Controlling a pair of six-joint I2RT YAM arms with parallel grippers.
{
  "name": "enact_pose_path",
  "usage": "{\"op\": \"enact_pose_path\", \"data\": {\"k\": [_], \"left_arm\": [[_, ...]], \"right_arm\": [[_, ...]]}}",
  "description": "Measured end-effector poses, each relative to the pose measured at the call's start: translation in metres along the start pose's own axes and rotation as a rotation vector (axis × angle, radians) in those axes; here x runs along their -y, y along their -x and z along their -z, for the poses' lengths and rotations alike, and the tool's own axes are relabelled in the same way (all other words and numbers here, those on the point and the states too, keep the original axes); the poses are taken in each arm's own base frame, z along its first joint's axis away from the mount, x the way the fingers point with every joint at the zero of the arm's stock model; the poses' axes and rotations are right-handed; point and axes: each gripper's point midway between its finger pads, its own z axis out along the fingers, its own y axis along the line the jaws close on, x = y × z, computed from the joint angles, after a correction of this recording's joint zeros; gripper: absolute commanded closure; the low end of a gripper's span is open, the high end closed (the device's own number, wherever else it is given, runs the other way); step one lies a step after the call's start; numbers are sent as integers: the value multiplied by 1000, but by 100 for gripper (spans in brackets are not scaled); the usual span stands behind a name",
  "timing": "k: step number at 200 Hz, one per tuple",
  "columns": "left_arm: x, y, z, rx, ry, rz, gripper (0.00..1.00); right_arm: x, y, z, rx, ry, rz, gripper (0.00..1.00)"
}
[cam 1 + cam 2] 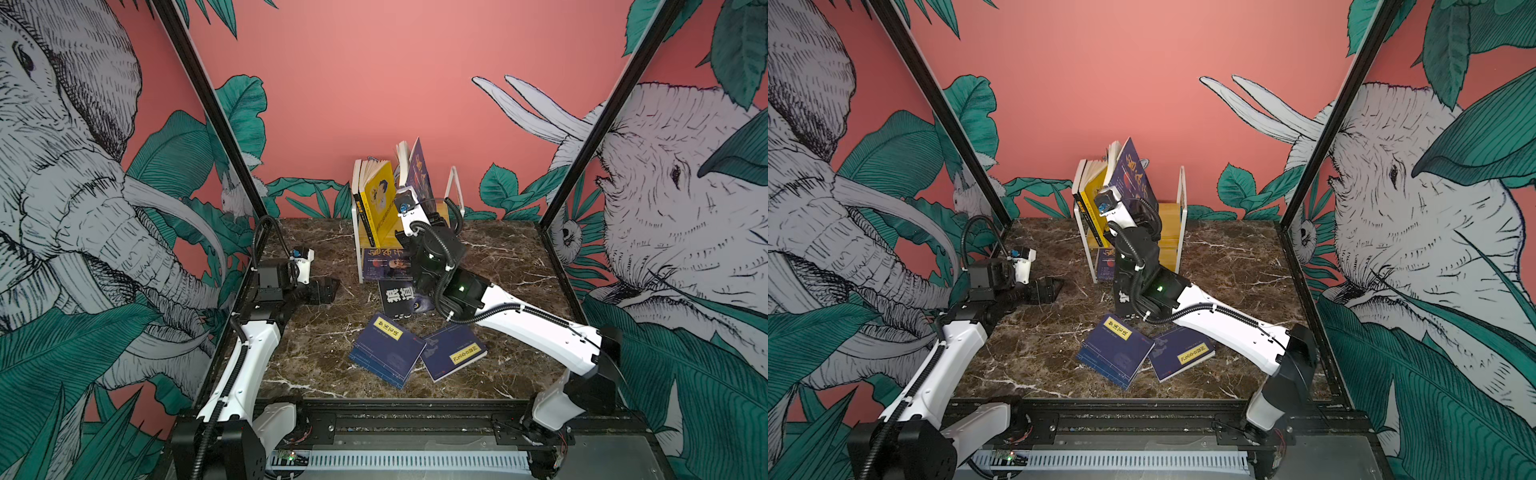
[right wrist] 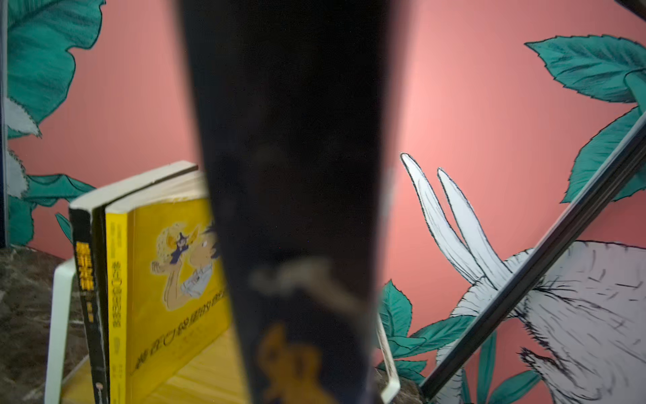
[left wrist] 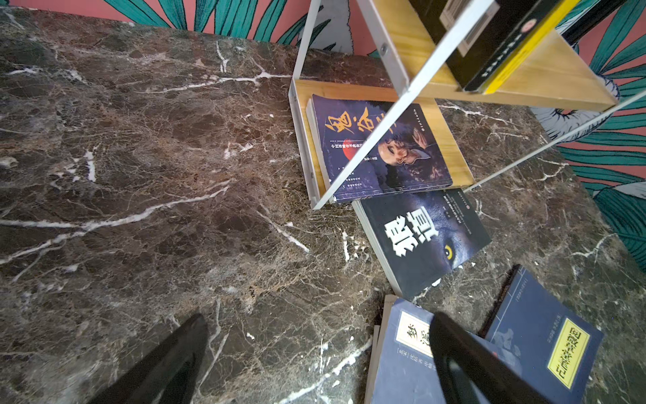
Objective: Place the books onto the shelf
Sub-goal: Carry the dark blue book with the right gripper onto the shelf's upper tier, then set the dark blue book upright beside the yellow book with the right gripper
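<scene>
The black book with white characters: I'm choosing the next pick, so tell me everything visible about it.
The black book is a thin paperback with large white characters, a yellow animal eye in bluish fur and small print; pale page edges show. It lies flat, cover up, on the marble table, just in front of the shelf's lower board. One corner nears a navy book with a yellow label; contact cannot be told. In a top view the right arm hides part of it.

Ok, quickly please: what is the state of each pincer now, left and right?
Left pincer: open, holding nothing.
Right pincer: closed on a navy book, at the top of the shelf.
</scene>
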Motion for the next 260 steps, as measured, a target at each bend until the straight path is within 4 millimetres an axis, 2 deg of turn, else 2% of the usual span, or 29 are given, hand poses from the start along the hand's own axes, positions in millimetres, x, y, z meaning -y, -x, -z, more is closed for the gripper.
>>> {"op": "enact_pose_path", "data": {"k": [25, 53, 74, 94, 151, 170, 211, 260], "left_arm": [[3, 0, 0, 2, -7, -10, 1], [6, 0, 0, 1, -15, -18, 0], [11, 0, 0, 1, -26, -31, 1], [13, 0, 0, -2, -32, -39, 1], [20, -2, -2, -9, -49, -69, 1], [22, -3, -2, -12, -53, -75, 1], [23, -3, -3, -14, -57, -82, 1], [23, -3, -3, -14, -57, -90, 1]], "right_arm": [[-18, -12, -28, -17, 51, -74, 100], [-38, -45, -58, -68, 92, -130, 100], [-48, -69, -73, -103, 101, -150, 100], [-55, -83, -81, -122, 109, -170, 100], [-66, -77, -95, -50, 127, -298, 100], [-73, -82, -102, -31, 135, -321, 100], [-96, -107, -119, -33, 171, -334, 100], [-103, -104, -124, -2, 215, -374, 100]]}}
